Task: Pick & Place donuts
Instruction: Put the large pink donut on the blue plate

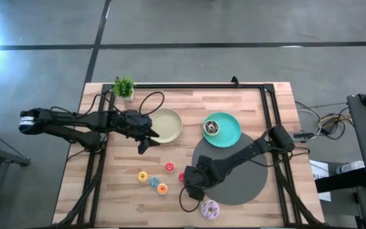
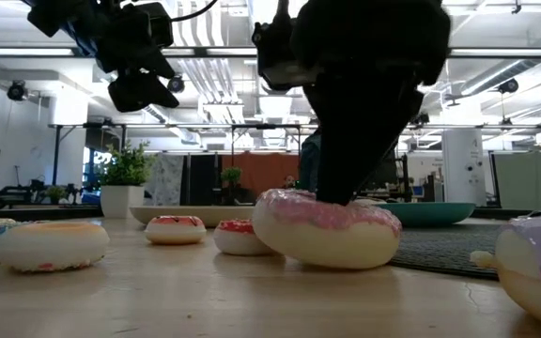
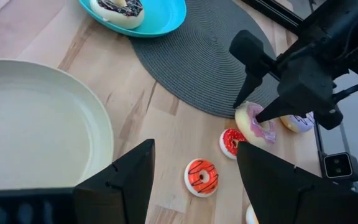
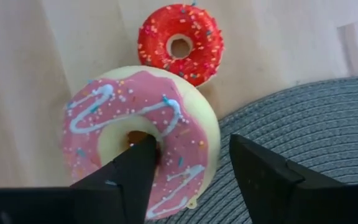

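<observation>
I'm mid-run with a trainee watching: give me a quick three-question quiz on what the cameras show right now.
1. True or false: the right gripper straddles one side of the large pink-iced toy ring donut, one finger in its hole.
2. What lies on the round teal plate? A) a small blue donut B) a chocolate-topped toy donut C) nothing
3. Fill in: the left gripper hovers, open, by the round ____ plate.

Key: 1 true; 2 B; 3 beige.
</observation>
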Tool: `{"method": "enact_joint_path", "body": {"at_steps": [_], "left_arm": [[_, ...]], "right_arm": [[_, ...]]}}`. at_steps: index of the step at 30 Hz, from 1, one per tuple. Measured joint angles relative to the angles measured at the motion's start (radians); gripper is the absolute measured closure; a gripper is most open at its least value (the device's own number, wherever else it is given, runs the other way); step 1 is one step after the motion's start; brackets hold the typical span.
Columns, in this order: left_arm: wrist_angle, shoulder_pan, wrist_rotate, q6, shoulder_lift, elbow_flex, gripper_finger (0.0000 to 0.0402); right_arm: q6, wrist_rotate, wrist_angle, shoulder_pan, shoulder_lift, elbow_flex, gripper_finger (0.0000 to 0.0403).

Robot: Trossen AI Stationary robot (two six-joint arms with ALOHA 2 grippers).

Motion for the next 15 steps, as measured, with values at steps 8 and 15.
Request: {"method": "enact_joint_path", "body": {"at_steps": [8,15], "left_arm": [[0.0,0.0,-0.002,0.005,0.0,0.0,0.02],[0.0,0.0,-0.002,0.011,0.0,0.0,0.02]], "right_arm": [[0.013,-0.098,0.004,-0.01,0.0,0.0,0.03],[0.196,-0.056,-0.042,-0.024,-0.092,-0.001,0.0386]]}}
